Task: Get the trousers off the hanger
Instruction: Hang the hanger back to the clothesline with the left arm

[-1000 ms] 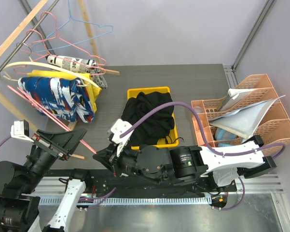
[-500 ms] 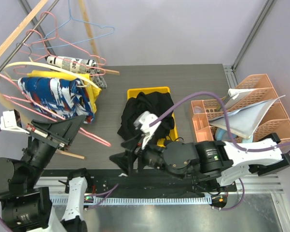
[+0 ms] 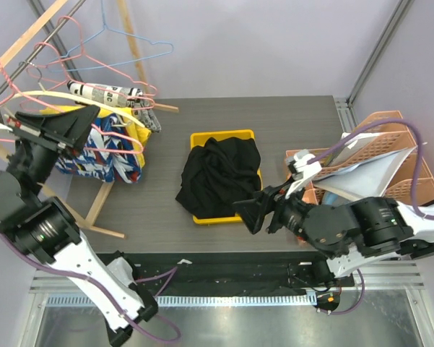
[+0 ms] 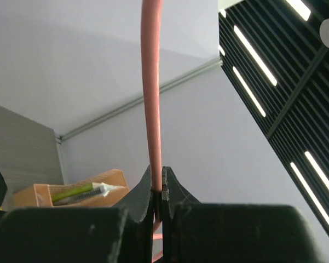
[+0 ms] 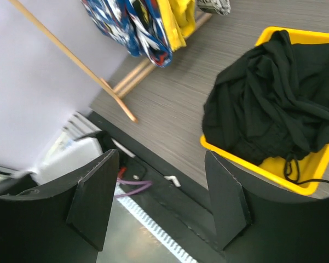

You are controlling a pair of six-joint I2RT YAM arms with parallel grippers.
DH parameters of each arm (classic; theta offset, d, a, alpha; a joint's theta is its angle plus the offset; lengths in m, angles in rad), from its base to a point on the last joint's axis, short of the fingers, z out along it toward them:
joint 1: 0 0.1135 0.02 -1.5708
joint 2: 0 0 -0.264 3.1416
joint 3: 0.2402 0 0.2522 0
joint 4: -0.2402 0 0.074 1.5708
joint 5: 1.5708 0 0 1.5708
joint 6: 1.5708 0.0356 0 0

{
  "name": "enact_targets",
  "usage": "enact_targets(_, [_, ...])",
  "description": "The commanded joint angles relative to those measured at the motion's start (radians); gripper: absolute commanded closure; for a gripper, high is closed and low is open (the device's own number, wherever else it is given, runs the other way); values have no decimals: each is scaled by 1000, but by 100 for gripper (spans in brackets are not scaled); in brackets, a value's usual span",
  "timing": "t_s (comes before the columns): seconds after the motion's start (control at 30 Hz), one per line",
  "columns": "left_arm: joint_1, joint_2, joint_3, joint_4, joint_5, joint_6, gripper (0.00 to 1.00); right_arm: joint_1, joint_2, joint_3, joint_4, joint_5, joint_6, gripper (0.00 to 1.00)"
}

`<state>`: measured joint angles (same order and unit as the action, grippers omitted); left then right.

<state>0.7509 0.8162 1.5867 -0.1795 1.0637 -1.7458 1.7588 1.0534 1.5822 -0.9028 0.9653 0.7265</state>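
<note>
The black trousers (image 3: 220,173) lie bunched in the yellow tray (image 3: 220,136), spilling over its front left rim, and no hanger is in them. My left gripper (image 3: 94,116) is raised at the far left by the clothes rack. It is shut on the thin pink hanger (image 3: 114,124). In the left wrist view the hanger's pink wire (image 4: 152,82) rises straight up from the pinched left gripper (image 4: 158,176). My right gripper (image 3: 254,214) hangs open and empty right of the tray's front corner. In the right wrist view the right gripper (image 5: 161,159) is seen apart from the trousers (image 5: 268,104).
A wooden rack at the back left carries bright patterned clothes (image 3: 108,155) and spare wire hangers (image 3: 123,50); its foot (image 5: 71,55) runs across the table. Orange file baskets (image 3: 379,123) with papers stand at the right. The table's near edge and cables lie under the right gripper.
The left arm has swung up and back toward the rack with the pink hanger. The right gripper has opened and drawn back to the right, away from the hanger.
</note>
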Motion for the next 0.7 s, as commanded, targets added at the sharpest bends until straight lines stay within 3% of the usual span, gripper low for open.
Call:
enact_targets(0.0, [-31,107,117,247,162,-46,100,5,91,9,-24,58,-4,30])
enact_targets(0.13, [-116,188,194,242,278,-55,100,-5,144,-1,59,43,-91,27])
enact_targets(0.23, [-151,152,148,219,291,-72,100,-25,192,-1,119,-9,-151,26])
enact_targets(0.43, [-212,14,-79,215,311,-81,100,-76,223,-21,199,-69,-168,25])
enact_targets(0.67, [-453,-41,-234,216,314,-28,100,-173,227,-42,242,-215,-200,25])
